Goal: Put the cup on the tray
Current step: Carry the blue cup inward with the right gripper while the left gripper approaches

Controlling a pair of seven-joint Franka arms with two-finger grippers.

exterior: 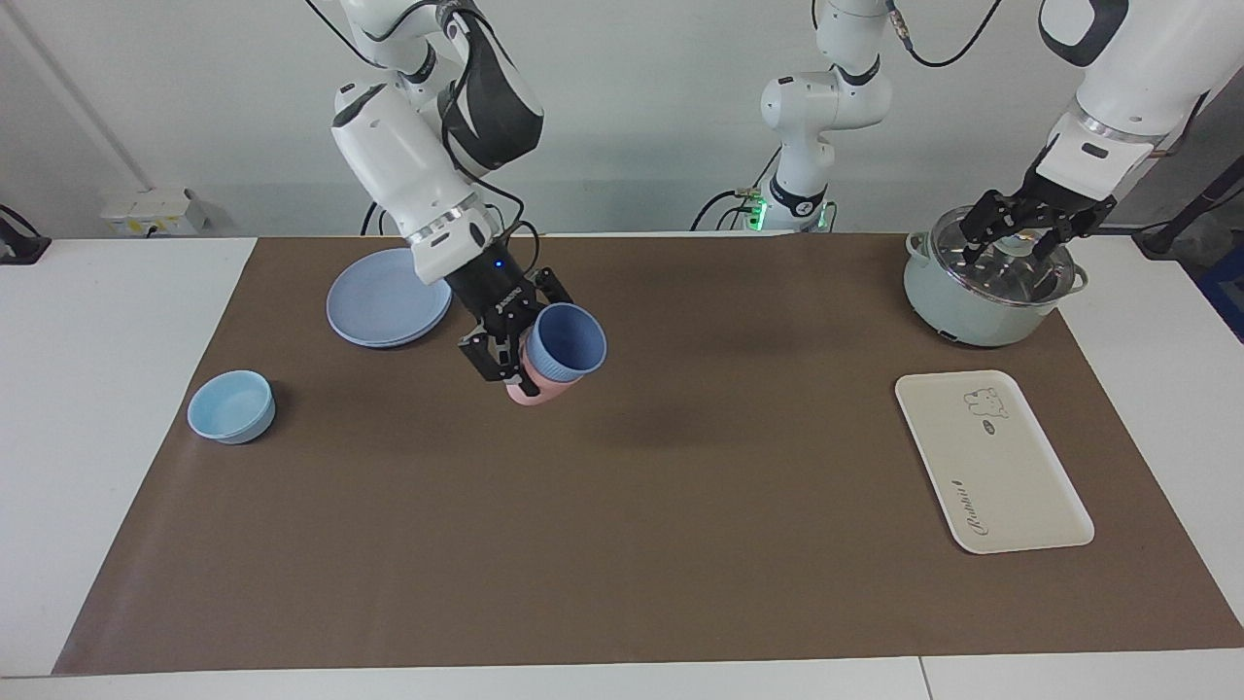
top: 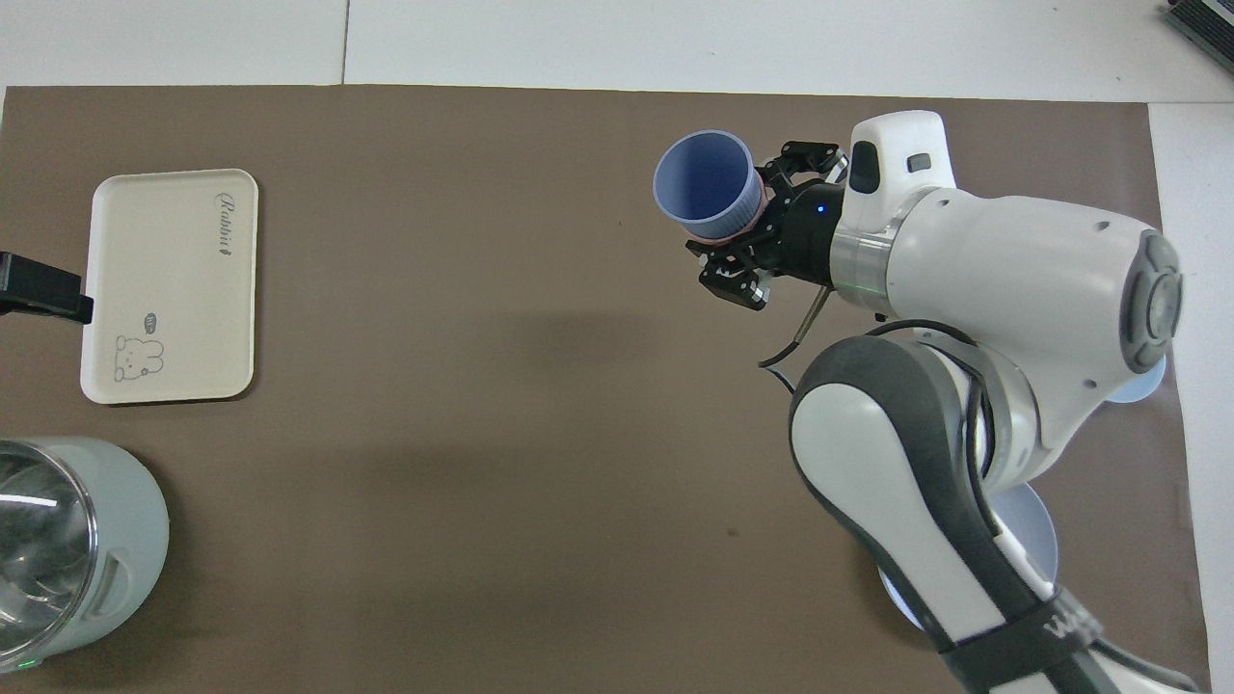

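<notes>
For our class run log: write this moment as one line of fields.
right gripper: shut on nested cups, aloft | cup: inside pink cup | tray: bare | left gripper: open, high near tray

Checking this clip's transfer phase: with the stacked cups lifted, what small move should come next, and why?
Probably carry on toward the left arm's end. The right end effector holds the blue cup, nested in the pink cup, in the air over bare mat, while the tray lies empty beside the pot.
</notes>
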